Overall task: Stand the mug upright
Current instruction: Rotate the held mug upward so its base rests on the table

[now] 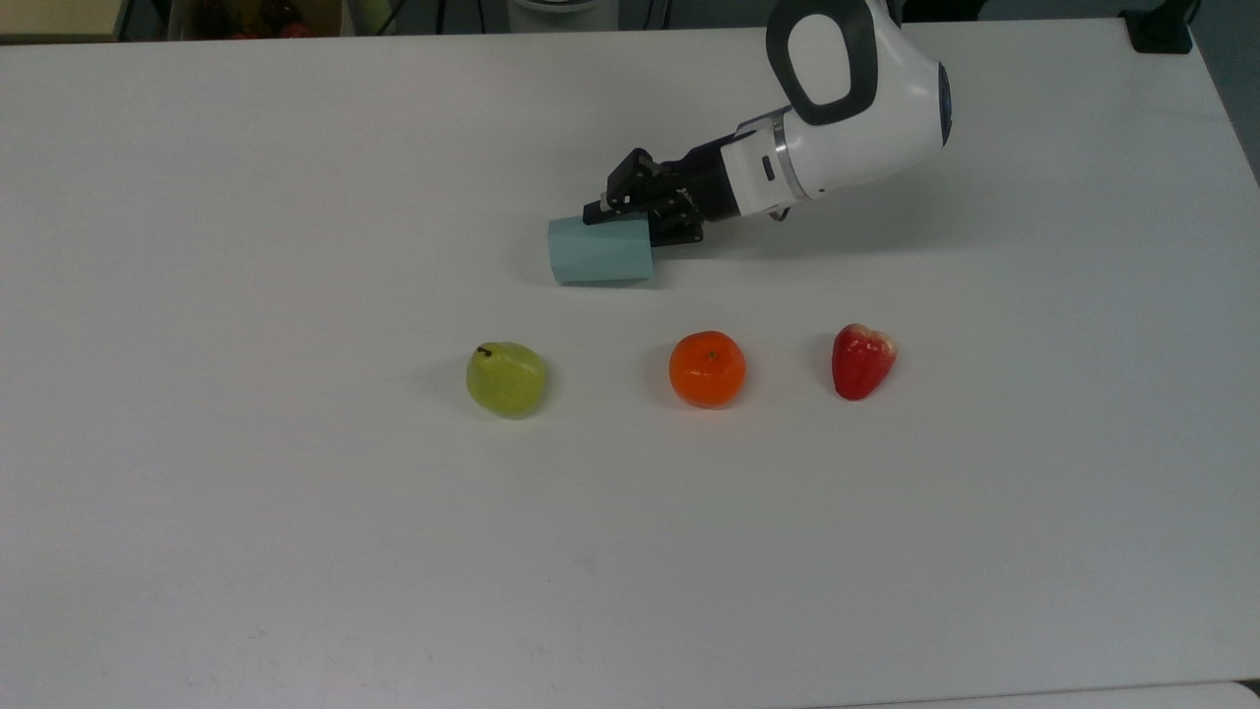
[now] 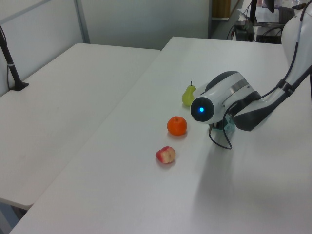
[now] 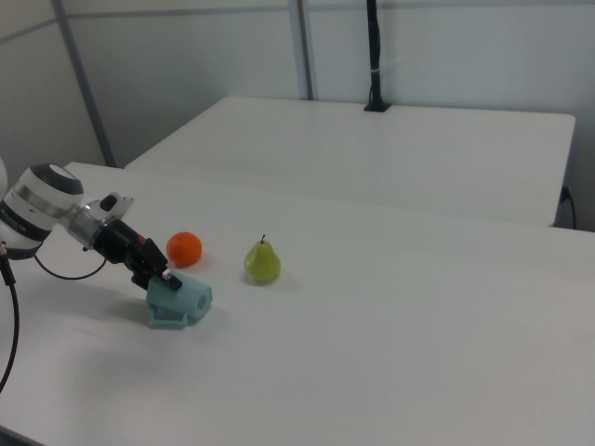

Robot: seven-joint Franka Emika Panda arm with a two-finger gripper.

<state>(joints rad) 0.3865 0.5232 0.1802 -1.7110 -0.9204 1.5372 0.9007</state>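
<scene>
The mug (image 1: 600,251) lies on its side on the white table (image 1: 295,542), its pale blue faceted body pointing toward 9 o'clock in the top view and its open end toward 3 o'clock, where the arm comes in. The gripper (image 1: 638,219) sits at that open end, reaching from about 2 o'clock of the mug in the top view; its black fingers (image 1: 598,210) lie against the mug's upper edge and right end, touching it. In the right view the gripper (image 3: 165,277) comes down at a slant from 10 o'clock onto the top of the mug (image 3: 178,301), one dark fingertip resting on the mug's upper surface. The claw is about a third open and still closing; whether it has clamped on the rim or merely rests against it, cannot be told. At roughly 6 o'clock of the mug in the top view, three fruits lie in a row, well apart from it: a green pear (image 1: 506,378), an orange (image 1: 707,368) and a red fruit (image 1: 862,360). In the left view the arm's white wrist (image 2: 222,100) covers most of the mug.
</scene>
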